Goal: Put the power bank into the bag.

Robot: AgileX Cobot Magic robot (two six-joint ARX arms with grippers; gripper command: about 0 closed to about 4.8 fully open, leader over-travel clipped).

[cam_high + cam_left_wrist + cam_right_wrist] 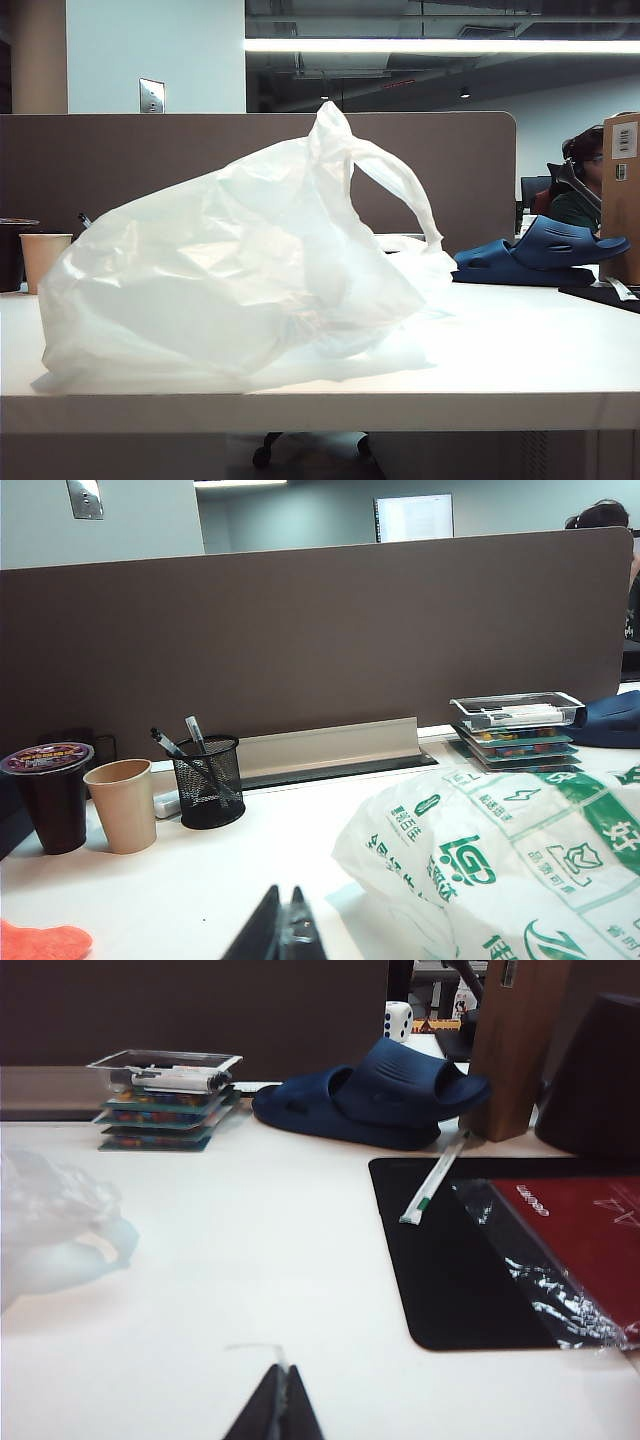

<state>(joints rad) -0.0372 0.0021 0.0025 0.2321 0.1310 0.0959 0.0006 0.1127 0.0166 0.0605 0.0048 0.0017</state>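
The bag (pixel 230 270) lies crumpled and puffed up across the middle of the white table, one loop handle arching to the right. Its green print shows in the left wrist view (pixel 500 860), and an edge of the bag (pixel 50 1230) shows in the right wrist view. The power bank shows in no view. My left gripper (pixel 285 888) is shut well above the tabletop beside the bag, with nothing held. My right gripper (pixel 284 1367) is shut over bare table, a thin pale wisp sticking out from its tips. Neither gripper appears in the exterior view.
A blue clog (pixel 370 1095) and a stack of clear cases (pixel 165 1100) sit at the back. A black mat (pixel 470 1260) with a red wrapped book (pixel 585 1230) lies on the right. A paper cup (pixel 122 805), dark cup (pixel 50 795) and pen holder (pixel 208 780) stand by the brown partition (pixel 320 650).
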